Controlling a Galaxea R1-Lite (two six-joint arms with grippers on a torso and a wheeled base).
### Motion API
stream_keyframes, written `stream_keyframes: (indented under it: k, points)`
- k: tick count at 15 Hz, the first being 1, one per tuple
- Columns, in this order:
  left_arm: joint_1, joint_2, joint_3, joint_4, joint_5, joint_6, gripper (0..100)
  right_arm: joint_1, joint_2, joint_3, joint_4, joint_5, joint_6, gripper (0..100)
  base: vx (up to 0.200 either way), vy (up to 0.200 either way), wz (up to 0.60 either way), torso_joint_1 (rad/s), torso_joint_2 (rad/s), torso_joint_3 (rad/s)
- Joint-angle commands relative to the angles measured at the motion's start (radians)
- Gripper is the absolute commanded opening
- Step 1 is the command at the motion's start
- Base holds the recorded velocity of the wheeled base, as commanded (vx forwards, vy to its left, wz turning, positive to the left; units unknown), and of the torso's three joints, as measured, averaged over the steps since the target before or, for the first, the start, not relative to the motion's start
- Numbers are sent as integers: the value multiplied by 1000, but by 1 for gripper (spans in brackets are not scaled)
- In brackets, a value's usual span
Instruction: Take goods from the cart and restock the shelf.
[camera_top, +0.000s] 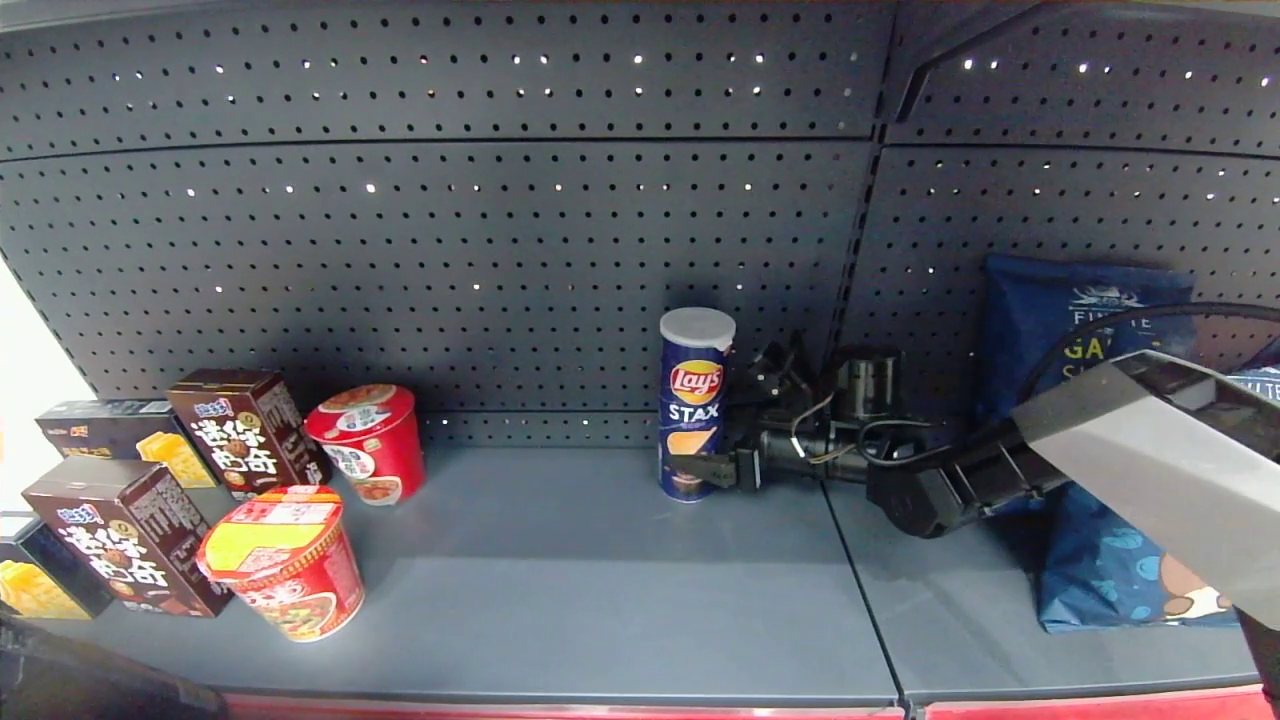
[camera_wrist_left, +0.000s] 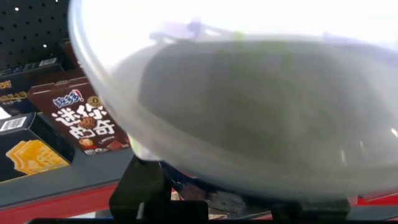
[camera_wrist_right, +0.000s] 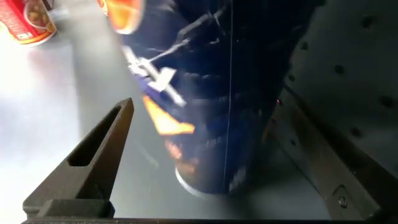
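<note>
The chip can (camera_top: 695, 405) stands upright at the back of the shelf (camera_top: 560, 560), with the right gripper (camera_top: 714, 436) straddling it; it is open, not clamped. 1 can looks placed, and further restocking probably remains.

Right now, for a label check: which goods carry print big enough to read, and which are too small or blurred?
Chip can: large, readable print.
Brown boxes: large readable characters.
Blue bag: lettering partly hidden.
Red cups: print too small.
</note>
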Motion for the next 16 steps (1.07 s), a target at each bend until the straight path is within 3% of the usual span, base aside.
stream_keyframes:
  k: [1, 7, 8, 12, 16]
  points:
    - [1, -23, -1, 25, 0, 0, 0, 21, 60, -56, 2, 1, 6, 100, 0, 0, 0, 0, 0, 0]
    - [1, -115, -7, 147, 0, 1, 0, 19, 103, -105, -1, 1, 22, 100, 0, 0, 0, 0, 0, 0]
    - [1, -118, -7, 151, 0, 0, 0, 18, 109, -108, -7, 0, 22, 0, 0, 0, 0, 0, 0, 0]
    - [1, -122, -3, 151, 0, 0, 0, 37, 49, -102, 5, -69, 22, 0, 0, 0, 0, 0, 0, 0]
    - [-1, -140, -3, 151, -2, 0, 0, 87, -80, 15, 2, -137, 26, 0, 0, 0, 0, 0, 0, 0]
